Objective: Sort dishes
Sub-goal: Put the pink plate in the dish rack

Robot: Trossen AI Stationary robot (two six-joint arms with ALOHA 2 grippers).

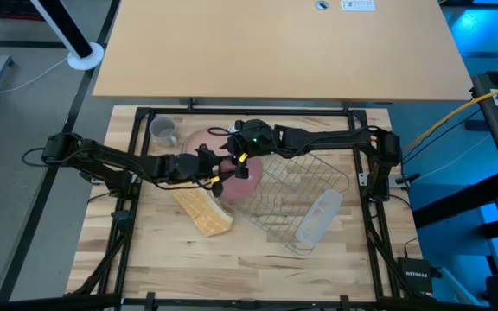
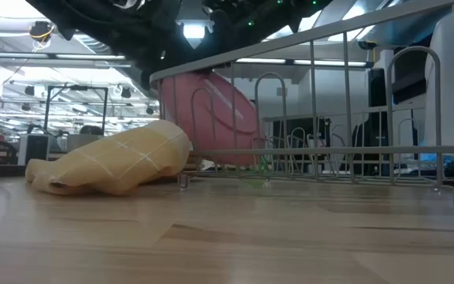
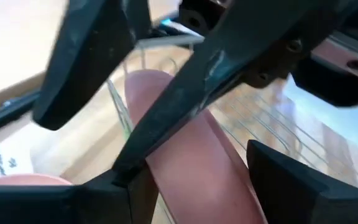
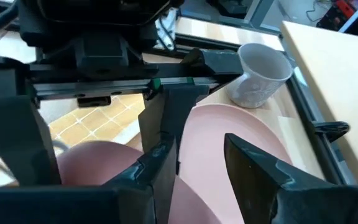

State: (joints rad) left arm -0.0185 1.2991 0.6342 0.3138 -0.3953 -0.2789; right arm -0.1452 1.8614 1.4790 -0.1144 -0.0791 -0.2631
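Early going: a pink bowl (image 2: pixel 211 118) stands in the rack (image 1: pixel 296 194), with the left gripper (image 1: pixel 217 166) opening around it and the right gripper (image 1: pixel 240 158) beside it. The mug (image 1: pixel 163 130) and pink plate (image 4: pixel 229 143) wait near the far edge.

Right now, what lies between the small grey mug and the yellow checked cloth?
In the high view, the left gripper lies between the grey mug and the yellow checked cloth, beside a pink plate.

Count on the counter (image 1: pixel 258 259): 1 grey mug (image 1: pixel 162 130), 1 pink plate (image 1: pixel 199 142), 1 pink bowl (image 1: pixel 239 178), 1 yellow checked cloth (image 1: pixel 202 209), 1 wire dish rack (image 1: pixel 296 194), 1 clear plastic tray (image 1: pixel 319 216). 2 arms, 2 pincers: left pincer (image 1: pixel 217 168), right pincer (image 1: pixel 238 149).
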